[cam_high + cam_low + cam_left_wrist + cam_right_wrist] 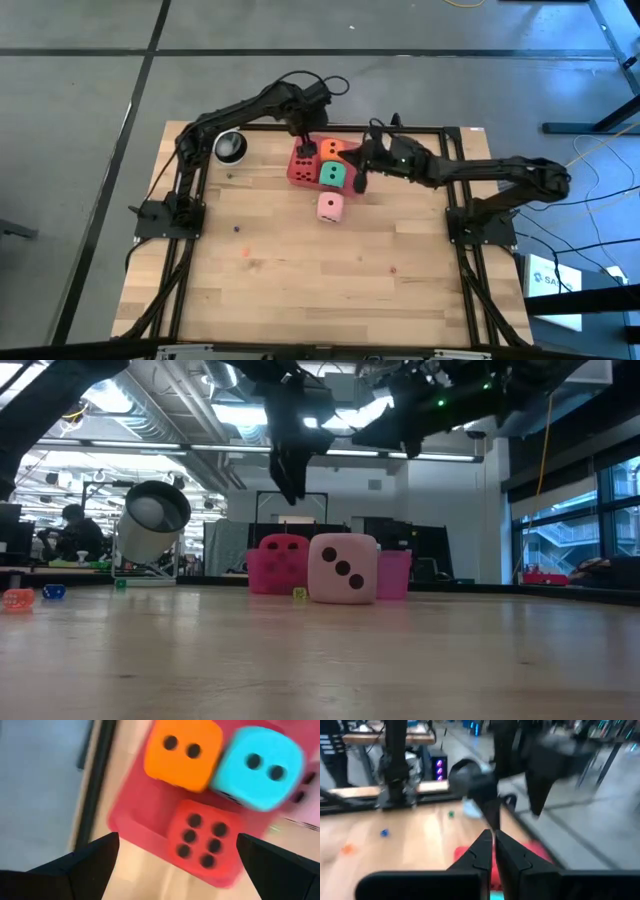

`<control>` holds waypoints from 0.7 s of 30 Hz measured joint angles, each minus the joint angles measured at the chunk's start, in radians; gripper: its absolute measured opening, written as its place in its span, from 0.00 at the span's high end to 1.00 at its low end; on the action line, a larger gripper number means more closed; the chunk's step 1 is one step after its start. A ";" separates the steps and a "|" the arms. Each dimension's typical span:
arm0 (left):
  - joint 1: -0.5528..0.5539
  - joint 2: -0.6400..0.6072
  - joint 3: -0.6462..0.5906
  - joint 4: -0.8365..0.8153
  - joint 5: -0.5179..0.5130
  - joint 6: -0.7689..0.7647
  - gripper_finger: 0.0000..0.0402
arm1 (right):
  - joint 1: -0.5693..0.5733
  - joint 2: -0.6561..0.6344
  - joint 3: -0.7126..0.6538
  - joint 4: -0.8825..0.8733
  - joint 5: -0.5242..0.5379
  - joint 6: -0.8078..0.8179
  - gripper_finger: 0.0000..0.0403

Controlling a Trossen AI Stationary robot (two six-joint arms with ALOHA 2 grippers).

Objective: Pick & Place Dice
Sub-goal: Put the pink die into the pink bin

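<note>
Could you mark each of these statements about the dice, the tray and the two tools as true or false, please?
1. The red die sits in the pink tray. True.
2. The light pink die is inside the tray. False: it lies on the table, just outside the tray.
3. The left tool is open above the red die. True.
4. The right tool is wide open. False: its fingers are together and hold nothing.
5. The orange die shows six pips on top. False: it shows two; the red die shows six.
6. The green die lies beside the orange die in the tray. True.
</note>
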State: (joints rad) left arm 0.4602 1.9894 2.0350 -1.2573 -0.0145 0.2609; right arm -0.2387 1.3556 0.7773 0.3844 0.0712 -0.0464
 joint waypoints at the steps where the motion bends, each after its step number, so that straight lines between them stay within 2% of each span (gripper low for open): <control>1: 0.001 -0.001 0.000 -0.007 0.014 -0.011 0.00 | 0.007 -0.012 0.000 -0.040 0.000 0.023 0.94; 6: -0.009 -0.012 0.000 -0.023 0.110 -0.040 0.00 | 0.046 -0.016 0.000 -0.217 0.004 0.113 0.91; 10: -0.055 -0.013 0.000 -0.074 0.132 -0.060 0.00 | 0.096 0.014 -0.014 -0.301 0.004 0.168 0.91; 18: -0.144 -0.019 0.000 -0.109 0.125 -0.075 0.00 | 0.177 0.027 -0.140 -0.300 0.096 0.306 0.97; 21: -0.162 -0.031 0.000 -0.114 0.100 -0.085 0.00 | 0.185 0.029 -0.177 -0.268 0.101 0.349 0.99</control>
State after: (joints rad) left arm 0.2981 1.9585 2.0346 -1.3712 0.0855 0.1763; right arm -0.0536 1.3849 0.6006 0.1160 0.1719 0.3025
